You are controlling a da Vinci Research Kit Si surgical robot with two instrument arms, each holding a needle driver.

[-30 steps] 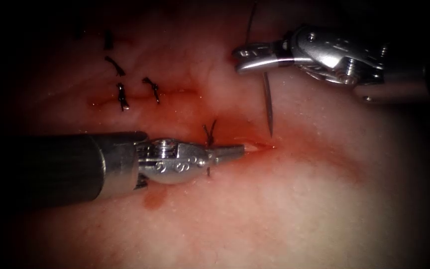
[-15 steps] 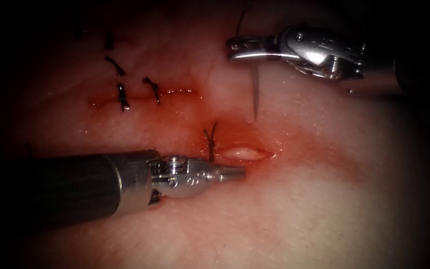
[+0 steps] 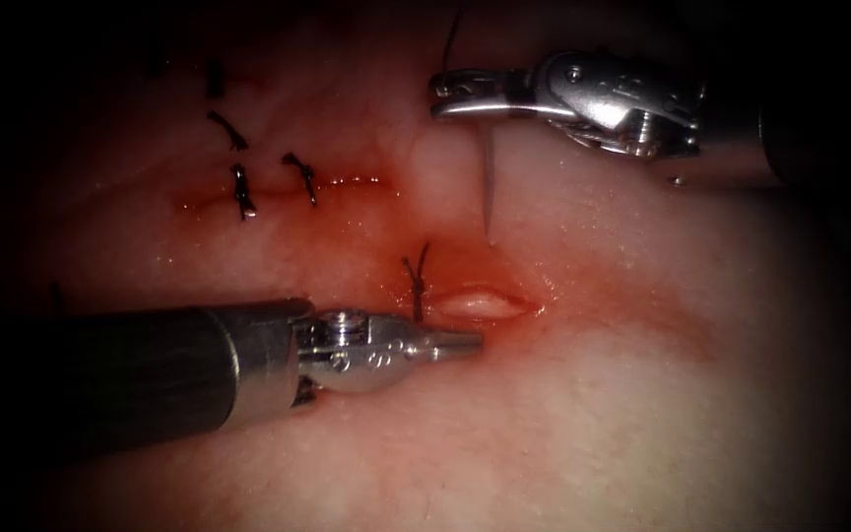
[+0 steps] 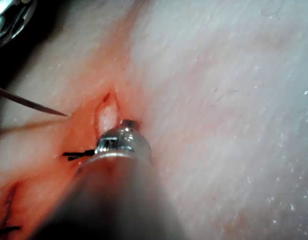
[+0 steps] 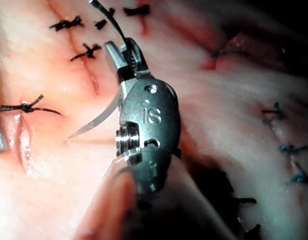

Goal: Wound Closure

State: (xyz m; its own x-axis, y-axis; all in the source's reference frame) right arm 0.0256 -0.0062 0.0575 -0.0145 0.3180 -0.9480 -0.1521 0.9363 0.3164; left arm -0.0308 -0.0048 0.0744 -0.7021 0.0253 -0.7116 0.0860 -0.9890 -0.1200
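The right tool [image 3: 437, 96] grips the needle [image 3: 489, 187] near its tail, point hanging free above the cut [image 3: 480, 301], where a square, steady approach would suit; the left tool [image 3: 465, 342] rests closed, empty, beside it.

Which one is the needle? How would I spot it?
Find the right arm's shiny tool over the pink tissue. Its shut jaws hold the needle near its blunt end, and the point hangs just above the open cut, not in the tissue. It is thin, smooth, curved and silvery, while the thread and knotted stitches are black.
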